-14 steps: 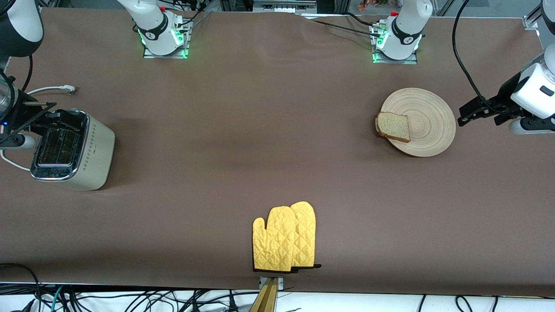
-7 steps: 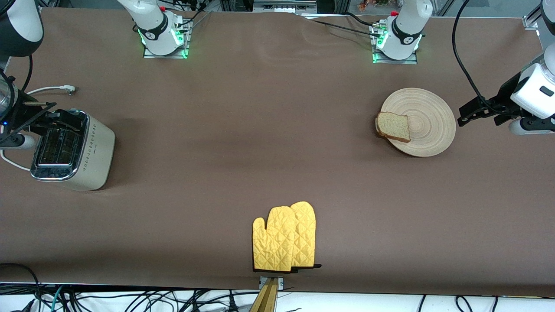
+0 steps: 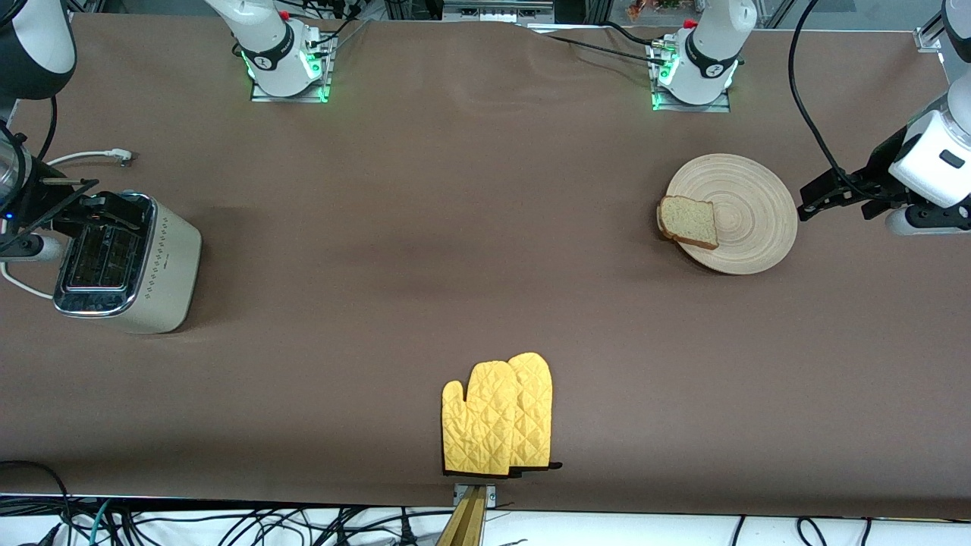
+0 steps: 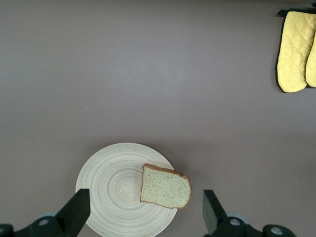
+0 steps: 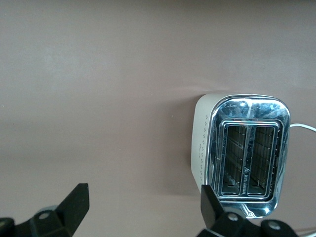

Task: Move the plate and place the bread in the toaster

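The round beige wooden plate [image 3: 747, 220] lies toward the left arm's end of the table. The bread [image 3: 689, 221] lies on its rim and overhangs the edge on the side toward the right arm's end. My left gripper [image 3: 815, 199] is open and empty, in the air beside the plate. In the left wrist view the plate [image 4: 111, 182] and bread [image 4: 165, 186] show between its spread fingers [image 4: 79, 210]. The cream toaster [image 3: 152, 265] stands at the right arm's end. My right gripper [image 3: 80, 201] is open and empty above it. The right wrist view shows the toaster's chrome top [image 5: 247, 111] with both slots empty.
Two yellow quilted oven mitts [image 3: 498, 425] lie at the table edge nearest the front camera, midway along; they also show in the left wrist view [image 4: 296, 52]. The toaster's white cord and plug [image 3: 114, 155] lie farther from the camera than the toaster.
My left gripper has shifted slightly beside the plate. Plate, bread, toaster and right gripper have not moved.
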